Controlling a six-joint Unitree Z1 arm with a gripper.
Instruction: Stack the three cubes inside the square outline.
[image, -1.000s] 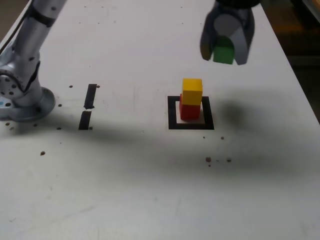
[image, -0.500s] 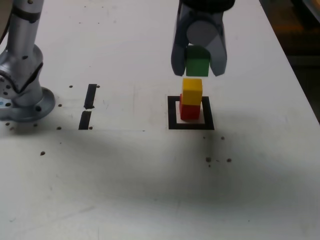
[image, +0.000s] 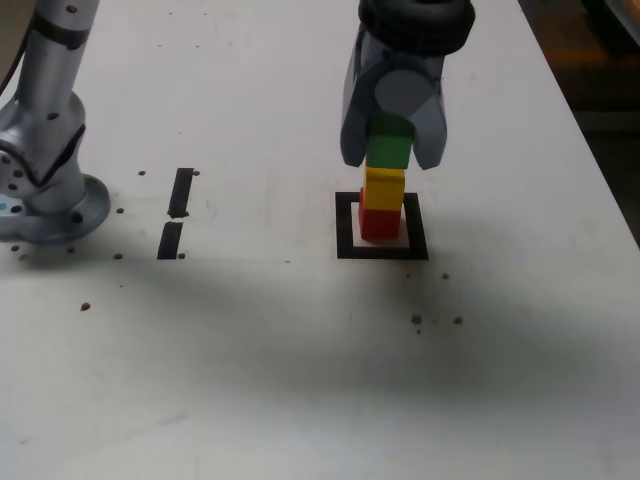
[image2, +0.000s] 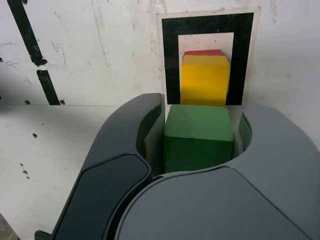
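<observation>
Two stacked cubes (image: 384, 190) inside the square outline (image: 345, 228) — third cube (image: 389, 151) in the hand (image: 394, 163).

Cubes: three showing, one red (image: 380, 224), one yellow (image: 384, 190), one green (image: 389, 145)
Square outlines: one lying on the table (image: 345, 240)
Short black strips: two lying apart from the outline (image: 181, 192)
Robot arms: one standing (image: 52, 110)

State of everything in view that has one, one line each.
tool: shut on the green cube
green cube: gripped, above the yellow cube; resting on it or not, can't tell
yellow cube: stacked on the red cube, not gripped
red cube: bottom of the stack, inside the square outline
square outline: around the red cube, unbroken where visible
tape strips: two, stuck down, away from the cubes
</observation>
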